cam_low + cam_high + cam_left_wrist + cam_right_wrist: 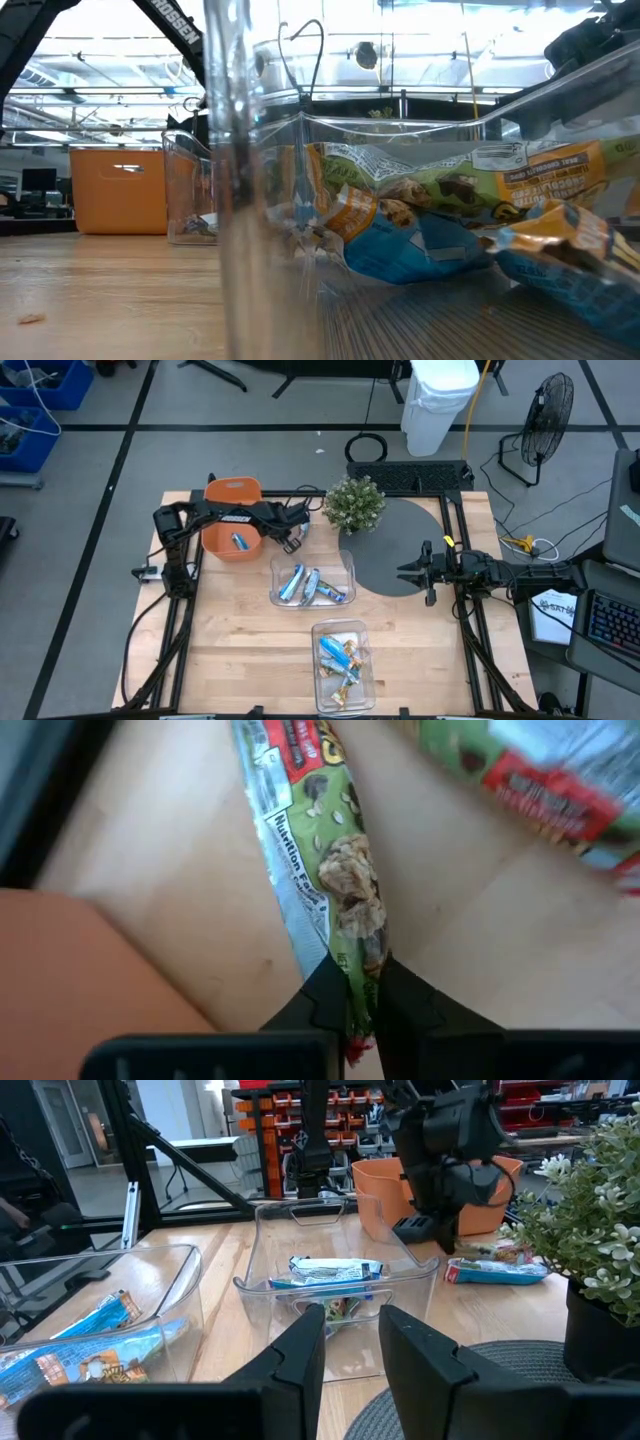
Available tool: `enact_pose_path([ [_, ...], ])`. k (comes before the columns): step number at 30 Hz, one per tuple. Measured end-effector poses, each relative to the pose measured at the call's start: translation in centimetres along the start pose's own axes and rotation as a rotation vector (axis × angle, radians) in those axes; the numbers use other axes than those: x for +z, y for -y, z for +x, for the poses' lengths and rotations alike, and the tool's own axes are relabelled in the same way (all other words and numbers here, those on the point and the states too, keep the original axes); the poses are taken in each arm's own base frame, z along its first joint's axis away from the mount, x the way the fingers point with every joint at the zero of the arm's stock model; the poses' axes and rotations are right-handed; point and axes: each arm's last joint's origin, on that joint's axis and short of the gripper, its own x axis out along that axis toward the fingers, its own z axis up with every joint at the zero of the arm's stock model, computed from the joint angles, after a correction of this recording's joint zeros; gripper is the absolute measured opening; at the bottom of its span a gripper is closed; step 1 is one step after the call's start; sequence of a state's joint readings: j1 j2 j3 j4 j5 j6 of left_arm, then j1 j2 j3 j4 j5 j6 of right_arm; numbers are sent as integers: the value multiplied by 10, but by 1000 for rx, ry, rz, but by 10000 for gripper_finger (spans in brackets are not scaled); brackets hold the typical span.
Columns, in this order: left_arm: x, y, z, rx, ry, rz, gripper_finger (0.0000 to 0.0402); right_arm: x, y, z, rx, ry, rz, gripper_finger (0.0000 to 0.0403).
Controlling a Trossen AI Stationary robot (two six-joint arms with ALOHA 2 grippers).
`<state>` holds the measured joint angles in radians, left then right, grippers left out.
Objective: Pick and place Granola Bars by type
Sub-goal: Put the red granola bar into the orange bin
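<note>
— Clear plastic nearest: the front bin point(343, 665) of blue-and-gold granola bars point(338, 658) sits at the table edge, the second clear bin point(312, 582) of blue bars behind it.

— And your grippers?

— My left gripper point(362, 1010) is clamped on a green-and-red wrapped bar point(335, 870) between the orange tub point(233, 517) and plant point(354, 503). My right gripper point(350, 1330) hangs half-spread over the open grey mat point(398, 550).

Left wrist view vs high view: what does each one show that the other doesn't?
Only the left wrist view: the readable printed label on the green-and-red foil-wrapped granola bar in the left gripper's shut jaws. Only the high view: the two clear plastic bins, the small potted green plant, the round dark grey mat and the right gripper. Both: the orange plastic bin and the light wooden tabletop.
</note>
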<state>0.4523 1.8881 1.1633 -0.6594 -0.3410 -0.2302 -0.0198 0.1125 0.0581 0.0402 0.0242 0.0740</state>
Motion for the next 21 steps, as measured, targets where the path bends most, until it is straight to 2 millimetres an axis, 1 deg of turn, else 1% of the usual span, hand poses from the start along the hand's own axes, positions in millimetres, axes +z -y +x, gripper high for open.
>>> enact_pose_path([
  [9, 3, -5, -27, 0, 92, -10, 25, 0, 0, 0, 0, 0, 0, 89],
  [16, 3, -4, -41, -1, 148, -4, 23, 0, 0, 0, 0, 0, 0, 89],
  [18, 4, -2, -46, 36, 178, 10, 23, 0, 0, 0, 0, 0, 0, 89],
  [21, 4, 3, -56, 154, 253, 20, 22, 0, 0, 0, 0, 0, 0, 89],
])
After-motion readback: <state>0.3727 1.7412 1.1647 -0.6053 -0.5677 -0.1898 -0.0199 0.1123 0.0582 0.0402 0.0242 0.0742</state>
